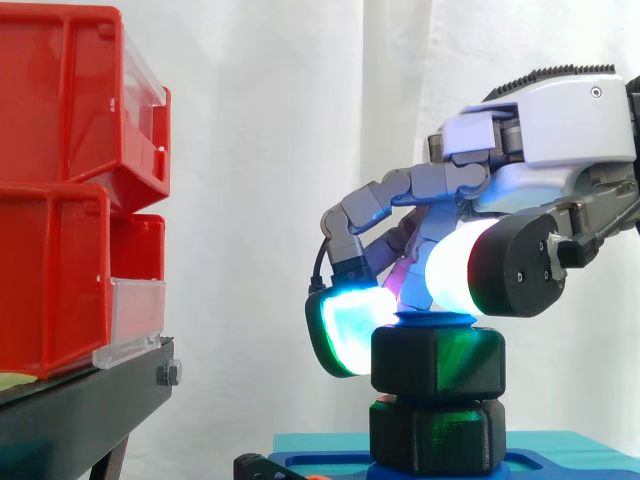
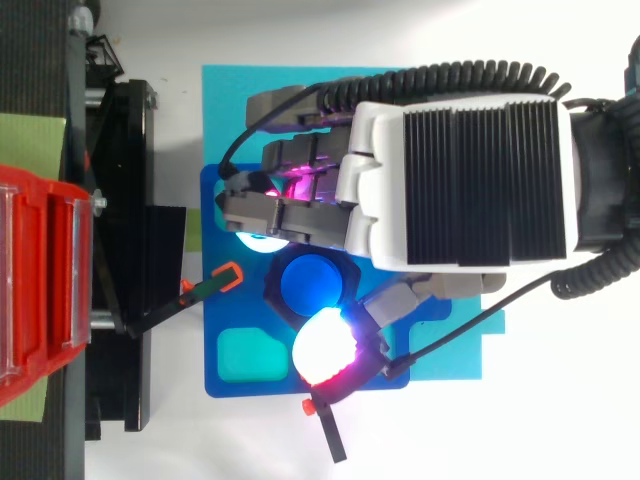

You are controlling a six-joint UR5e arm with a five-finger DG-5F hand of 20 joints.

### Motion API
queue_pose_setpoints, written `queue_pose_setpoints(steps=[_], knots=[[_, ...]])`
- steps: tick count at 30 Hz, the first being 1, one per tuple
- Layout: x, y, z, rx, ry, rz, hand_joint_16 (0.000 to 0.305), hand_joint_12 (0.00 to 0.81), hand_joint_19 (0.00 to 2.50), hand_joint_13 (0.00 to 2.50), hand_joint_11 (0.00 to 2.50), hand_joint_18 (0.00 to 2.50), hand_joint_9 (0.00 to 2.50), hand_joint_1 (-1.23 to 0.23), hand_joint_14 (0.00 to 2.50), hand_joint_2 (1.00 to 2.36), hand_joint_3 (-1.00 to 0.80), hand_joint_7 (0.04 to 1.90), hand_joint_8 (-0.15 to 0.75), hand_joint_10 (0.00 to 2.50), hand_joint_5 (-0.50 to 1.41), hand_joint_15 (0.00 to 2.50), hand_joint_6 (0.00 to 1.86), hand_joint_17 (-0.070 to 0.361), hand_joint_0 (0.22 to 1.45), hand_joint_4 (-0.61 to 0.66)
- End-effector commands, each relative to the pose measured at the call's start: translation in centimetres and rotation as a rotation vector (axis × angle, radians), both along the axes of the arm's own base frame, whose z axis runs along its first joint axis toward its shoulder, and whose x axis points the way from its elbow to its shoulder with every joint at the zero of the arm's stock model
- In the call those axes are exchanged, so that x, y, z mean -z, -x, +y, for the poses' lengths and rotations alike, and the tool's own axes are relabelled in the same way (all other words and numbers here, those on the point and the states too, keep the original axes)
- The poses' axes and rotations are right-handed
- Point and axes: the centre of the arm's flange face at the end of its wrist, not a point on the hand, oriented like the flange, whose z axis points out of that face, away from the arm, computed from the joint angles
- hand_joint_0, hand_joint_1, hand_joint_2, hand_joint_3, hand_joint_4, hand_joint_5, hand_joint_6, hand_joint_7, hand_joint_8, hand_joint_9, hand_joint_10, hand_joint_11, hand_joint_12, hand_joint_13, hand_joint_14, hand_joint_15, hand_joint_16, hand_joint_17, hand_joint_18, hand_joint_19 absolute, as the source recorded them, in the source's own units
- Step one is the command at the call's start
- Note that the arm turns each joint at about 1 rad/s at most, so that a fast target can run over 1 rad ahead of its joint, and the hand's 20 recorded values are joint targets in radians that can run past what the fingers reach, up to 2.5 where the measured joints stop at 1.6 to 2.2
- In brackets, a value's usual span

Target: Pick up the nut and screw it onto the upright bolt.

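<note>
**Now: hand open around the nut at the top of the bolt**

1. Hand position. The hand (image 1: 560,130) enters from the right of the side view and reaches over the blue base plate (image 2: 225,385). Its fingers curl downward from the palm.

2. Finger state. The fingers are open round the nut (image 1: 437,365). A cyan-glowing fingertip (image 1: 350,320) is beside the nut's left face in the side view. A thick white-glowing pad (image 1: 450,270) sits at the nut's upper edge on the near side. In the top view the same pad (image 2: 325,348) glows white and red, and lies on the opposite side of the nut from the cyan one.

3. Nut location. The nut is black and hexagonal. It sits upright on the bolt (image 2: 310,283), whose round blue top shows inside the nut's ring in the top view and just above the nut in the side view.

4. Below the nut. A second black hexagonal block (image 1: 437,435) stands directly beneath the nut, resting on the base plate.

5. Surroundings. The base plate lies on a teal mat (image 2: 230,100). A teal square recess (image 2: 250,355) is set in the plate near the bolt. Red bins (image 1: 70,120) on a black stand (image 1: 80,410) stand well apart to the left.
</note>
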Motion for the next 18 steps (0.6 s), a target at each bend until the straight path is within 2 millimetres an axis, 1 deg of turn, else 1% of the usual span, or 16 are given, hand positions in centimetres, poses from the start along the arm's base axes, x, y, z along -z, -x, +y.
queue_pose_setpoints(steps=[1, 5, 9, 12, 13, 14, 16, 18], knots=[[0.1, 0.1, -0.4, -0.001, 0.001, 0.009, 0.022, 0.169, 0.06, 0.96, 0.00, 0.61, 1.13, -0.34, 0.00, 1.00, -0.50, 1.52, 0.262, 0.00, 0.01, 0.00, 0.50, 0.050, 0.51, 0.16], [0.1, 0.2, -0.8, -0.002, 0.000, 0.013, 0.022, 0.163, 0.07, 0.99, 0.00, 0.63, 1.18, -0.34, 0.00, 1.00, -0.50, 1.61, 0.266, 0.00, 0.03, 0.00, 0.50, 0.049, 0.52, 0.12], [0.1, 0.4, -1.7, -0.007, -0.001, 0.020, 0.022, 0.160, 0.09, 1.03, 0.00, 0.66, 1.24, -0.33, 0.00, 1.00, -0.50, 1.63, 0.267, 0.00, 0.05, 0.00, 0.50, 0.049, 0.52, 0.09], [0.0, 0.5, -2.3, -0.013, -0.002, 0.024, 0.021, 0.149, 0.11, 1.05, 0.00, 0.69, 1.31, -0.32, 0.00, 1.00, -0.50, 1.58, 0.263, 0.00, 0.07, 0.00, 0.51, 0.047, 0.52, 0.08], [-0.3, 0.5, -2.7, -0.013, -0.001, 0.021, 0.021, 0.148, 0.11, 1.06, 0.00, 0.70, 1.32, -0.31, 0.00, 1.00, -0.50, 1.58, 0.259, 0.00, 0.07, 0.00, 0.51, 0.047, 0.52, 0.08], [-0.5, 0.4, -2.8, -0.013, -0.001, 0.021, 0.021, 0.146, 0.12, 1.07, 0.00, 0.71, 1.34, -0.31, 0.00, 1.00, -0.50, 1.51, 0.260, 0.00, 0.06, 0.00, 0.54, 0.047, 0.52, 0.08], [-0.8, 0.5, -3.1, -0.013, 0.000, 0.022, 0.021, 0.144, 0.13, 1.08, 0.00, 0.73, 1.37, -0.30, 0.00, 1.00, -0.50, 1.49, 0.263, 0.00, 0.06, 0.00, 0.55, 0.046, 0.52, 0.08], [-1.7, 0.6, -4.0, -0.010, 0.003, 0.036, 0.021, 0.145, 0.13, 1.09, 0.00, 0.74, 1.37, -0.30, 0.00, 1.00, -0.50, 1.48, 0.260, 0.00, 0.07, 0.01, 0.54, 0.046, 0.52, 0.09]])
